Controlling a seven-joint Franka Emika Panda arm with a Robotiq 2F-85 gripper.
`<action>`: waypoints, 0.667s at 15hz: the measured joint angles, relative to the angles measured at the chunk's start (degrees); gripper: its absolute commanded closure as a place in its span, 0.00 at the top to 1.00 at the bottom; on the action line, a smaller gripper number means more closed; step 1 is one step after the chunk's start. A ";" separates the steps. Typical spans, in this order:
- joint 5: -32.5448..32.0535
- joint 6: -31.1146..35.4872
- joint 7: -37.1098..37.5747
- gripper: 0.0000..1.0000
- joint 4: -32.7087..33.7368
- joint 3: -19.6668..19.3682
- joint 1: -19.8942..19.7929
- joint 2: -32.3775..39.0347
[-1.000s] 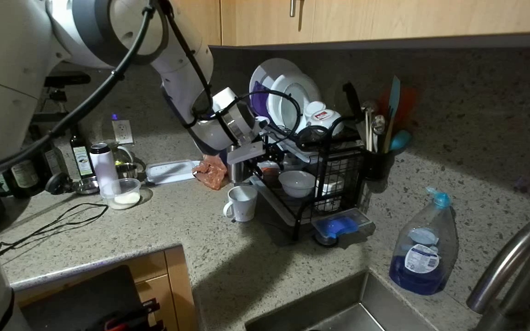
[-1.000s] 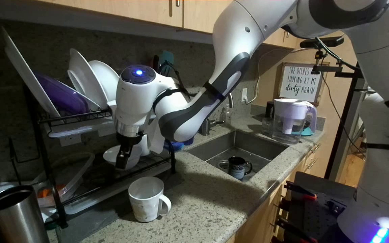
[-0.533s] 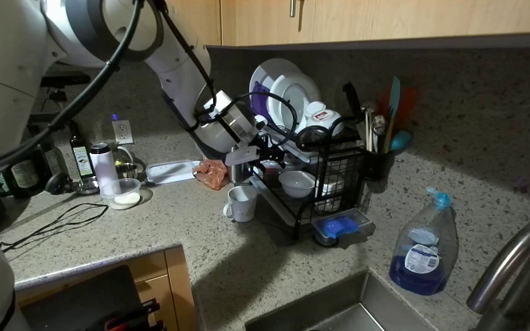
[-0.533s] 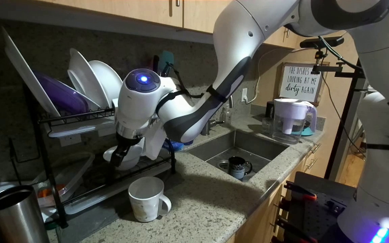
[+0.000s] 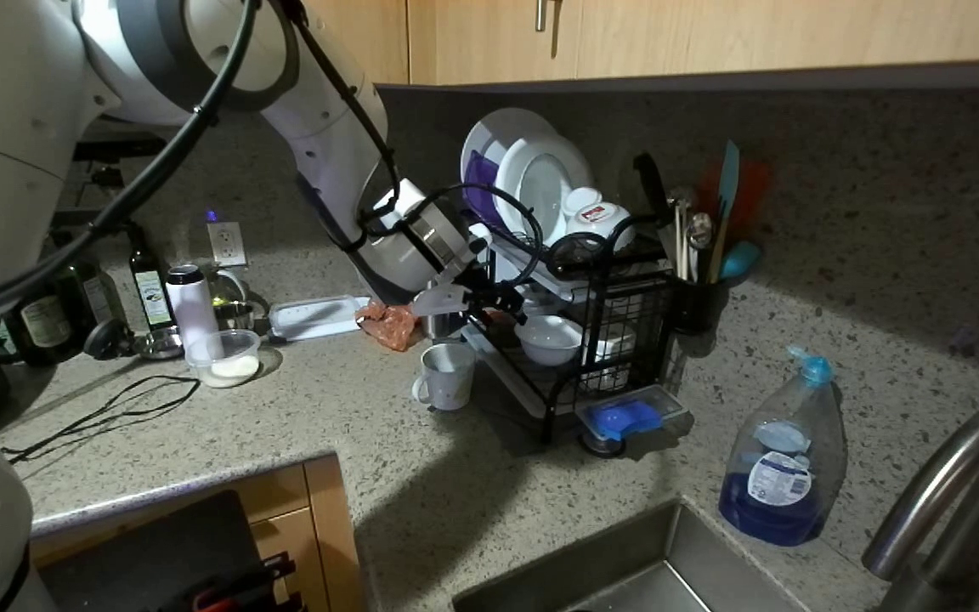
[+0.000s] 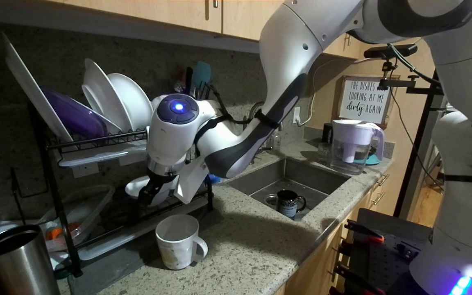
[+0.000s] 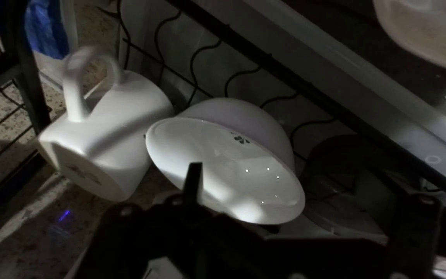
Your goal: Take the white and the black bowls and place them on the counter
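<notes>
A white bowl rests tilted in the lower tier of the black dish rack. In the wrist view that bowl has its inside facing the camera. My gripper stands open at the bowl's near rim; one finger overlaps the rim, and contact cannot be told. Nothing is gripped. In both exterior views the gripper reaches in at the rack's open side, beside the bowl. The black bowl cannot be made out; dark shapes around the rack are too dim to name. The speckled counter spreads in front.
A white mug stands on the counter before the rack. A second white cup lies overturned beside the bowl. Plates fill the rack's upper tier above the gripper. A steel tumbler and the sink flank the area.
The arm's wrist has lowered and tilted, bringing the gripper down closer to the white bowl. The jaws have stayed open, and the bowl and mug have not moved.
</notes>
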 measured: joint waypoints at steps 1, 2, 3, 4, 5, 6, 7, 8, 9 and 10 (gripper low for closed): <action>0.00 0.00 0.06 1.00 0.00 -0.15 -0.07 0.28; 0.02 0.00 0.07 1.00 0.03 -0.18 -0.22 0.65; 0.05 0.00 0.07 1.00 0.09 -0.19 -0.39 1.07; 0.03 -0.01 0.07 1.00 0.20 0.24 -0.91 1.53; 0.02 -0.05 0.06 1.00 0.41 0.93 -1.62 2.00; 0.02 -0.09 0.05 1.00 0.72 1.51 -2.20 2.53; 0.02 -0.13 0.03 1.00 1.15 1.90 -2.68 3.08; 0.02 -0.13 0.01 1.00 1.63 2.21 -3.08 3.60; 0.02 -0.13 0.01 1.00 2.18 2.35 -3.31 4.07; 0.01 -0.13 0.01 1.00 2.82 2.37 -3.38 4.49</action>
